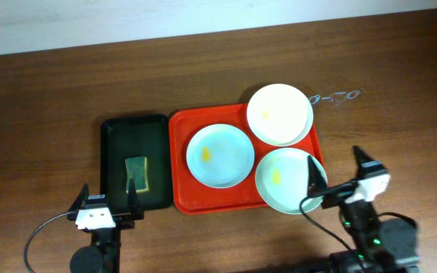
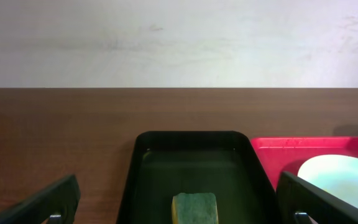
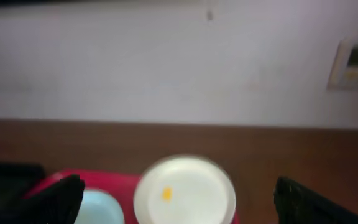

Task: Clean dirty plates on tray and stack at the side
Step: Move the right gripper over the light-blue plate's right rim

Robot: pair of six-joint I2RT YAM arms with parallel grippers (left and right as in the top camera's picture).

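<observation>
Both pairs of jaws are spread wide and hold nothing. My left gripper [image 1: 106,193] hovers at the 6 o'clock end of the black tray [image 1: 116,133], in which a green sponge [image 1: 136,174] lies. My right gripper [image 1: 334,163] is at 4 o'clock of the red tray [image 1: 180,163]; seen from above, one finger crosses the edge of the pale green plate [image 1: 283,180]. On the red tray the pale blue plate [image 1: 220,155] lies at 9 o'clock, the white plate [image 1: 280,114] at 1 o'clock and the pale green plate at 5 o'clock. Each plate carries a yellow smear [image 1: 205,154].
</observation>
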